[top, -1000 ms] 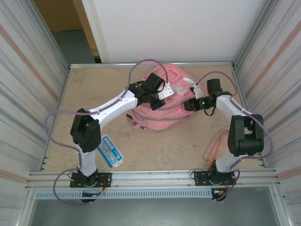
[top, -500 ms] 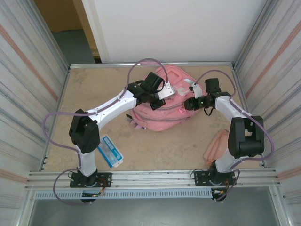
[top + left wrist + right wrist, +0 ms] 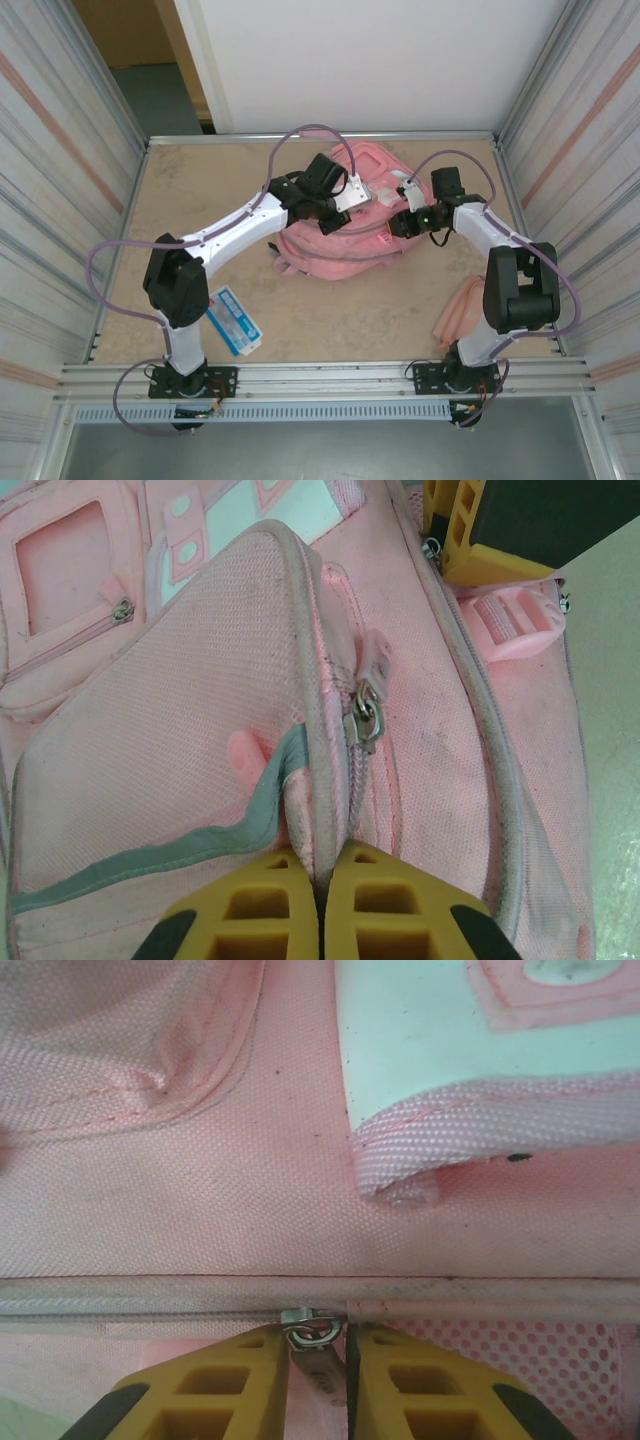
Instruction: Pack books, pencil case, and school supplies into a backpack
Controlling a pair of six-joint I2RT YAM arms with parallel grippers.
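Observation:
The pink backpack [image 3: 335,225] lies flat at the back middle of the table. My left gripper [image 3: 345,212] is on top of it, shut on a raised seam of a front pocket [image 3: 300,730], next to a closed zipper with its metal pull [image 3: 366,705]. My right gripper [image 3: 400,222] is at the backpack's right side, its jaws closing on a zipper pull [image 3: 322,1360] at the zip line below the white patch [image 3: 440,1030]. The light blue pencil case [image 3: 236,320] lies near the left arm's base. A pale pink fabric item [image 3: 462,310] lies by the right arm's base. The school supplies are out of view.
Metal-ribbed walls [image 3: 60,200] close in the table on the left and right, and a white panel [image 3: 360,60] stands behind it. Purple cables loop over both arms. Bare tabletop [image 3: 360,310] lies in front of the backpack.
My right gripper has slid a little left along the backpack and its jaws have narrowed onto the zipper pull. The left gripper keeps its hold on the seam.

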